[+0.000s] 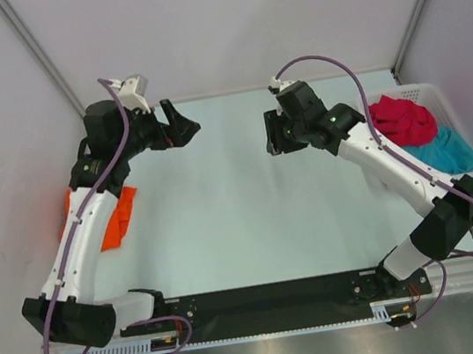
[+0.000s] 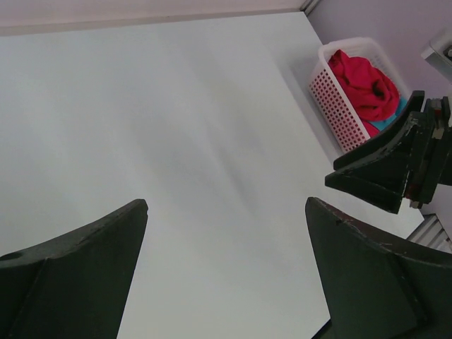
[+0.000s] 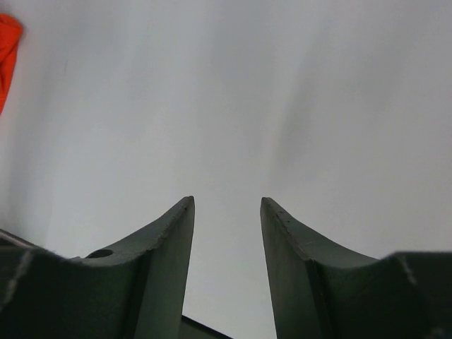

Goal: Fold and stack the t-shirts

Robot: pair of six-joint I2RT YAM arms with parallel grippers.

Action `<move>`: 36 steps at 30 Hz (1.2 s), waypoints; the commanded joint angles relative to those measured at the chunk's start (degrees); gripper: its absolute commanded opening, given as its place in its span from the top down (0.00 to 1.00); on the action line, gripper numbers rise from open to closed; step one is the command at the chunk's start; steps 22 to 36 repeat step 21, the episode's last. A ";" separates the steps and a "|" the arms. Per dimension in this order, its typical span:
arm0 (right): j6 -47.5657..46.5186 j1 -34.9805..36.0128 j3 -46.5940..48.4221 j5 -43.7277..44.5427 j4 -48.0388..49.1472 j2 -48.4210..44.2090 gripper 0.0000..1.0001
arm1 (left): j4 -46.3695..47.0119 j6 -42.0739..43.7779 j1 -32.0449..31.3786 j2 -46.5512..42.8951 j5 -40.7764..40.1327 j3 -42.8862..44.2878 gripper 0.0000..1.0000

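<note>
Since the left gripper and right gripper both hang open and empty over the table, the right should pinch only the red t-shirt, heaped on the teal t-shirt in the basket at right. The orange t-shirt lies at the left edge

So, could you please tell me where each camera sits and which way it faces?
Top external: above and behind, looking down on the table; both arms show.
Left wrist: faces right toward the white basket and right gripper; own fingers show.
Right wrist: faces left across the table; own fingers show.
Shared: top and right wrist both catch the orange t-shirt.
</note>
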 commanded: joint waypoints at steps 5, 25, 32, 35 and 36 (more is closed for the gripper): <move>5.08 4.26 -1.18 5.32 3.49 -5.46 0.40 | -3.03 1.21 0.09 -5.76 0.23 -4.29 0.00; 5.78 6.98 3.38 10.06 -1.87 -2.03 0.24 | -6.55 2.44 0.09 -6.20 -5.83 -5.69 0.00; 5.78 6.98 3.38 10.06 -1.87 -2.03 0.24 | -6.55 2.44 0.09 -6.20 -5.83 -5.69 0.00; 5.78 6.98 3.38 10.06 -1.87 -2.03 0.24 | -6.55 2.44 0.09 -6.20 -5.83 -5.69 0.00; 5.78 6.98 3.38 10.06 -1.87 -2.03 0.24 | -6.55 2.44 0.09 -6.20 -5.83 -5.69 0.00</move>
